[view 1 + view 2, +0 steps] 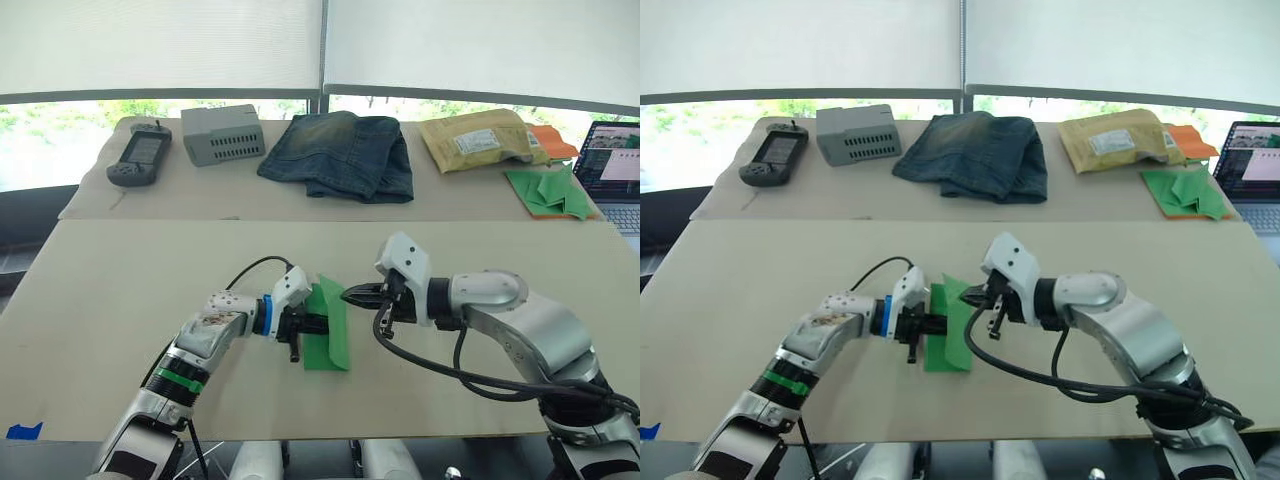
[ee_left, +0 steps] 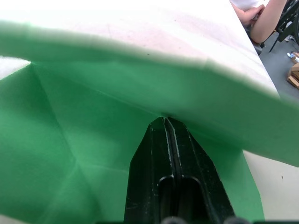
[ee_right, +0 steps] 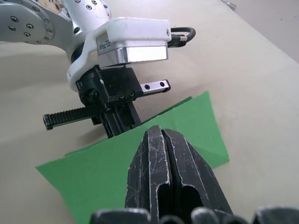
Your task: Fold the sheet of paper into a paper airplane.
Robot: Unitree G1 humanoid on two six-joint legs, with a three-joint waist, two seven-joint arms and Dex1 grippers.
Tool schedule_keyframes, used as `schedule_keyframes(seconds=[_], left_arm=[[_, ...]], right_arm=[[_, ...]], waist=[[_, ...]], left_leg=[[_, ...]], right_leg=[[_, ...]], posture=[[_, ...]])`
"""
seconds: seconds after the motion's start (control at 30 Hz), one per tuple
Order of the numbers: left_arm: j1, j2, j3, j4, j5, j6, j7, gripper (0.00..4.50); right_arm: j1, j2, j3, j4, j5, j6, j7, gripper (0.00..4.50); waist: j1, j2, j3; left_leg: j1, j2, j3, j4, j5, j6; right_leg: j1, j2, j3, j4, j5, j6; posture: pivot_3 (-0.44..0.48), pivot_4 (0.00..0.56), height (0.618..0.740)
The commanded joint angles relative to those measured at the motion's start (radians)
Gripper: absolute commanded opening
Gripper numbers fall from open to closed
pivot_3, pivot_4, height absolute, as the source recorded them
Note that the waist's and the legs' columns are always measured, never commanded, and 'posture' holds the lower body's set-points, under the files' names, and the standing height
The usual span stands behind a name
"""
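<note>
The sheet of paper [image 1: 335, 330] is bright green and partly folded. One flap stands tilted up off the tan table [image 1: 120, 300] while its lower edge rests on the table. My left gripper [image 1: 318, 325] is shut, its tips pushed into a crease of the sheet [image 2: 93, 140]; no paper shows between its fingers [image 2: 154, 168]. My right gripper [image 1: 350, 295] is shut too, its tips against the raised flap's upper edge from the other side. The right wrist view has the sheet [image 3: 117, 163] just beyond the closed fingers [image 3: 182, 177]. No finished paper airplane is in view.
On the far table lie a handheld console [image 1: 140, 155], a grey box [image 1: 222, 133], folded jeans [image 1: 345, 155], a yellow mailer [image 1: 478, 138], and a pile of green folded papers with orange paper [image 1: 548, 190]. A laptop [image 1: 618, 170] sits at the right edge. Blue tape [image 1: 22, 431] marks the near left corner.
</note>
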Motion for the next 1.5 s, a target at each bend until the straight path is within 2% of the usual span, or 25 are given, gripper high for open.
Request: schedule_keyframes(seconds=[0.03,0.23,0.43,0.5,0.8,0.87,0.9,0.97,1.1,1.3,1.5], left_arm=[[-0.022,-0.025,-0.033,0.006,0.021,-0.006,-0.001,0.00],[-0.061,-0.074,-0.069,0.041,0.050,0.015,0.015,0.00],[-0.074,-0.081,-0.068,0.055,0.057,0.013,0.004,0.00],[-0.076,-0.083,-0.068,0.058,0.056,0.013,0.002,0.00],[-0.087,-0.105,-0.078,0.071,0.060,0.017,0.000,0.00],[-0.089,-0.105,-0.078,0.075,0.061,0.015,-0.004,0.00],[-0.090,-0.105,-0.078,0.077,0.061,0.014,-0.005,0.00],[-0.091,-0.103,-0.078,0.081,0.065,0.009,-0.006,0.00],[-0.092,-0.104,-0.075,0.087,0.067,0.004,-0.005,0.00],[-0.090,-0.106,-0.074,0.085,0.068,0.000,-0.002,0.00],[-0.080,-0.100,-0.068,0.072,0.068,0.003,-0.002,0.00]], right_arm=[[-0.021,-0.018,-0.066,-0.060,0.040,0.025,-0.010,0.03],[-0.047,-0.032,-0.042,-0.152,0.092,0.108,-0.016,0.03],[-0.036,-0.015,-0.007,-0.170,0.076,0.162,-0.095,0.03],[-0.033,0.001,-0.021,-0.180,0.092,0.191,-0.122,0.47],[-0.071,-0.118,0.110,-0.186,0.014,0.226,-0.147,3.60],[-0.080,-0.104,0.110,-0.187,0.023,0.225,-0.147,4.23],[-0.085,-0.101,0.111,-0.192,0.029,0.224,-0.142,4.23],[-0.090,-0.101,0.107,-0.205,0.049,0.233,-0.131,3.63],[-0.093,-0.118,0.119,-0.207,0.049,0.234,-0.117,2.21],[-0.066,-0.211,0.205,-0.167,-0.026,0.207,-0.102,0.10],[-0.025,-0.266,0.179,-0.139,-0.050,0.196,-0.090,0.04]], waist=[[0.001,0.000,0.000],[0.004,0.000,0.000],[0.003,0.000,0.000],[0.003,0.000,0.000],[0.003,0.000,0.000],[0.004,0.000,0.000],[0.003,0.000,0.000],[0.004,0.000,0.000],[0.004,0.000,0.000],[0.004,0.000,0.000],[0.004,0.000,0.000]], left_leg=[[0.000,0.000,0.000,0.000,0.000,0.000],[0.000,-0.001,0.000,0.000,0.000,0.000],[0.000,-0.002,-0.001,0.001,0.000,0.000],[0.000,-0.001,-0.001,0.001,0.000,0.000],[0.001,-0.003,-0.002,0.001,0.000,0.000],[0.001,-0.003,-0.002,0.001,0.000,0.000],[0.001,-0.003,-0.002,0.001,0.000,0.000],[0.001,-0.003,-0.002,0.001,0.000,0.000],[0.000,-0.003,-0.002,0.001,0.000,0.000],[0.000,-0.004,-0.002,0.001,0.000,0.000],[0.000,-0.004,-0.002,0.002,0.000,0.000]], right_leg=[[0.000,0.000,0.000,0.000,0.000,0.000],[0.000,0.000,0.000,0.000,0.000,0.001],[0.002,-0.001,0.000,-0.001,-0.001,0.003],[0.002,-0.001,0.000,-0.001,-0.001,0.003],[0.002,-0.003,0.000,-0.001,-0.001,0.004],[0.002,-0.003,0.000,-0.001,-0.001,0.004],[0.002,-0.003,0.000,-0.001,-0.002,0.005],[0.002,-0.003,0.000,-0.001,-0.002,0.005],[0.002,-0.003,0.000,-0.001,-0.001,0.005],[0.002,-0.004,0.000,-0.001,-0.001,0.005],[0.002,-0.004,0.000,-0.001,-0.002,0.005]], posture=[[0.000,0.150,0.728],[0.000,0.150,0.728],[0.000,0.150,0.728],[0.000,0.150,0.728],[0.000,0.150,0.728],[0.000,0.150,0.728],[0.000,0.150,0.728],[0.000,0.150,0.728],[0.000,0.150,0.728],[0.000,0.150,0.728],[0.000,0.150,0.728]])
